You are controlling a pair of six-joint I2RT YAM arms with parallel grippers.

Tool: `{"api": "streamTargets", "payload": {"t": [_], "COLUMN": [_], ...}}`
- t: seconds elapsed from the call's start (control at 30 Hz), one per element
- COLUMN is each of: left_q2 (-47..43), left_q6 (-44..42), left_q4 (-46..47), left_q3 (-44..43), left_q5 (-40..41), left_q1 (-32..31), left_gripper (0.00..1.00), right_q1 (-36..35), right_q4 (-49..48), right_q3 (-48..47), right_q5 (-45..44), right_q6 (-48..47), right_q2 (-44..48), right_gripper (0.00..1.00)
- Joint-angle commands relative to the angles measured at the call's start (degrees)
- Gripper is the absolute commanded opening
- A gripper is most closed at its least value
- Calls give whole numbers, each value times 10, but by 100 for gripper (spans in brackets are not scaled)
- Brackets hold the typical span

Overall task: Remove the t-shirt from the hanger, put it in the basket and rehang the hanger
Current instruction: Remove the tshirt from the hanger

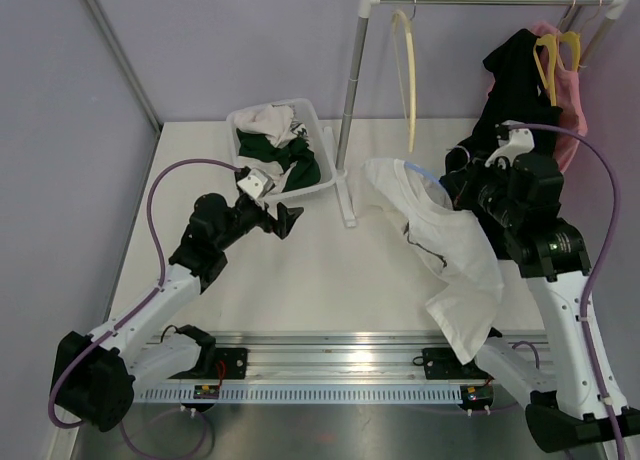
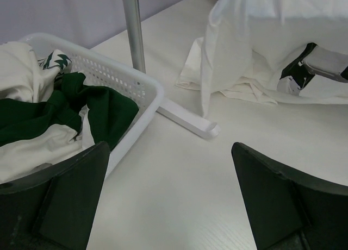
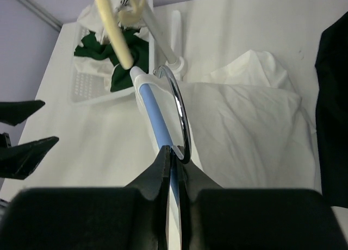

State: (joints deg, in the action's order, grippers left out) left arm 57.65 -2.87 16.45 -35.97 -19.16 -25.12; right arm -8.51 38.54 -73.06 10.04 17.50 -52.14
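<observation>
The white t-shirt (image 1: pixel 445 245) hangs on a blue hanger (image 1: pixel 421 171) and drapes down to the table's front edge. My right gripper (image 1: pixel 452 185) is shut on the hanger at the base of its metal hook (image 3: pixel 180 106). In the right wrist view the jaws (image 3: pixel 175 153) pinch the blue hanger (image 3: pixel 154 113), with the shirt (image 3: pixel 244 127) below. My left gripper (image 1: pixel 284 221) is open and empty, high over the table beside the basket. In its view, its fingers (image 2: pixel 60 190) stand wide apart and the shirt (image 2: pixel 261 43) lies ahead to the right.
A white basket (image 1: pixel 316 132) of green and white clothes sits at the back left, also in the left wrist view (image 2: pixel 138 87). The rack pole (image 1: pixel 350 100) and its foot (image 2: pixel 187 119) stand mid-table. An empty cream hanger (image 1: pixel 408 70), a black garment (image 1: pixel 510 80) and a pink garment (image 1: pixel 572 120) hang on the rail.
</observation>
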Motion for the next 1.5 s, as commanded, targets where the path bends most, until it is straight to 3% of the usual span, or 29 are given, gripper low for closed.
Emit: {"api": "streamTargets", "payload": {"t": [0.0, 0.2, 0.6, 0.87, 1.03, 1.47], "left_q2": [-9, -15, -22, -65, -85, -105], "left_q6": [13, 9, 48, 84, 162, 209], "left_q4": [39, 39, 11, 23, 21, 47], "left_q3": [-10, -7, -24, -8, -9, 9], "left_q5": [39, 34, -2, 4, 48, 60], "left_q1": [-3, -2, -5, -5, -5, -7], "left_gripper": [99, 99, 99, 99, 99, 99], "right_q1": [-67, -162, -279, -317, -339, -437], "right_q4": [-6, -6, -82, -176, -264, -360], "right_q3": [-20, -38, -27, -2, 24, 13], "right_q5": [-48, -117, -165, -189, -173, -304], "right_q6": [-25, -43, -63, -77, -72, -120], "right_q2": [-19, -75, -68, -58, -47, -131], "right_gripper": [0, 0, 0, 0, 0, 0]}}
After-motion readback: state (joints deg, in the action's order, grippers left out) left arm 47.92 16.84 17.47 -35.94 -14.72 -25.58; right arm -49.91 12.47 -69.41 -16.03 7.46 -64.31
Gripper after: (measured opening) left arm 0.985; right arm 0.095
